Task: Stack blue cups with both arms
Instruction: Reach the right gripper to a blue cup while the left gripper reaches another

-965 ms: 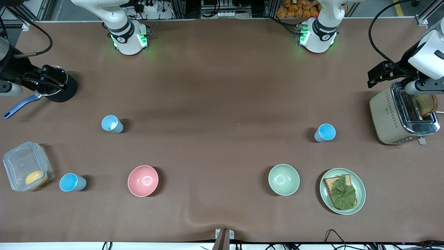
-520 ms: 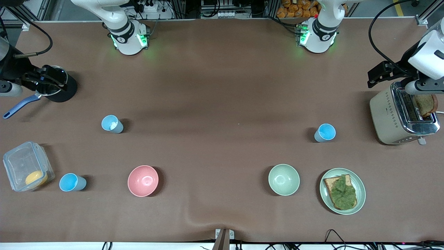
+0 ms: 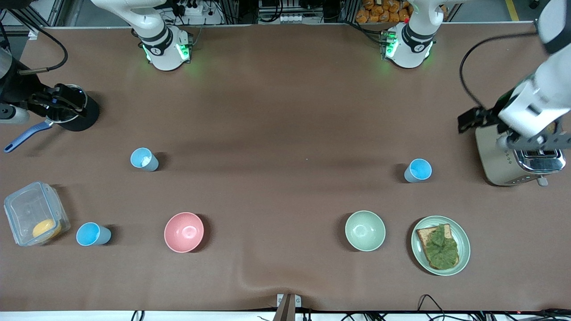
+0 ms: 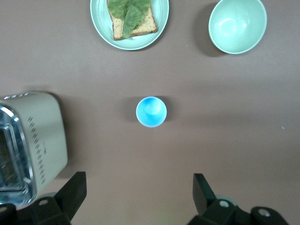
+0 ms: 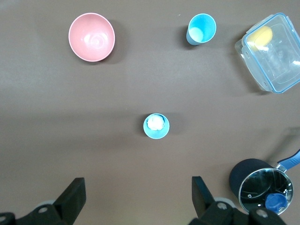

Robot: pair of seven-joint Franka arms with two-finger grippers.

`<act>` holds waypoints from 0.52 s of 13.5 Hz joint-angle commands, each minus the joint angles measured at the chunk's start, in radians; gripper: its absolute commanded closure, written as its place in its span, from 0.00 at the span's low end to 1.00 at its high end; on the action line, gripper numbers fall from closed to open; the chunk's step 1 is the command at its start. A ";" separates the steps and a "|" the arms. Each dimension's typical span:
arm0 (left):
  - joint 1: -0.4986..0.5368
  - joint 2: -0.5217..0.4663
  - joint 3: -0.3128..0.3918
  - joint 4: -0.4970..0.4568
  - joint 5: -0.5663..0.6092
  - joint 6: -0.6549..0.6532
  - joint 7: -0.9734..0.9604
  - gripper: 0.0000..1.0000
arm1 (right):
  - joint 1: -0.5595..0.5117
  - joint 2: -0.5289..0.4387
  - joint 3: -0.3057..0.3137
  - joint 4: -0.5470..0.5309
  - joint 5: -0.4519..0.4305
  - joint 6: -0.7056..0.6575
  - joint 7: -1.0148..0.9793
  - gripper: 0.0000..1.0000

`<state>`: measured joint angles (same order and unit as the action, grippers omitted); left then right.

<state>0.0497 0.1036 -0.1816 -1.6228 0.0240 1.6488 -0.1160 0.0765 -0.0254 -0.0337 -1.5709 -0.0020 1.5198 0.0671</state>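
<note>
Three blue cups stand upright and apart on the brown table. One (image 3: 418, 170) (image 4: 151, 111) is beside the toaster, toward the left arm's end. A second cup (image 3: 144, 159) (image 5: 156, 125), holding something white, and a third cup (image 3: 93, 234) (image 5: 201, 28), next to the clear container, are toward the right arm's end. My left gripper (image 4: 139, 190) hangs open and empty over the table beside the toaster, well short of the nearest cup. My right gripper (image 5: 138, 192) (image 3: 62, 101) is open and empty by the black pot, apart from both cups at that end.
A pink bowl (image 3: 184, 232) and a pale green bowl (image 3: 365, 230) sit nearer the front camera. A plate (image 3: 464, 249) carries toast with lettuce. The toaster (image 3: 495, 151), black pot (image 3: 84, 118) and clear container (image 3: 22, 209) stand at the table's ends.
The left arm has swung its hand forward over the toaster, covering the slot and the toast slice seen before. The right arm and all the cups are where they were.
</note>
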 commanded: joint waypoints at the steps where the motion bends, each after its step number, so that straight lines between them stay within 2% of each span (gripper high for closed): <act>1: 0.006 -0.027 -0.001 -0.112 0.024 0.106 0.030 0.00 | 0.016 -0.002 -0.005 0.000 0.010 0.010 0.010 0.00; 4: 0.006 -0.027 -0.001 -0.218 0.024 0.235 0.029 0.00 | 0.036 -0.001 -0.005 -0.001 0.005 0.023 0.011 0.00; 7: 0.006 -0.024 -0.001 -0.273 0.024 0.301 0.029 0.00 | 0.039 0.022 -0.005 -0.001 0.011 0.026 0.007 0.00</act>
<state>0.0502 0.1096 -0.1812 -1.8415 0.0255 1.9048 -0.1159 0.1031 -0.0208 -0.0309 -1.5715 -0.0017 1.5378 0.0671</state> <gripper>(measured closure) 0.000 0.000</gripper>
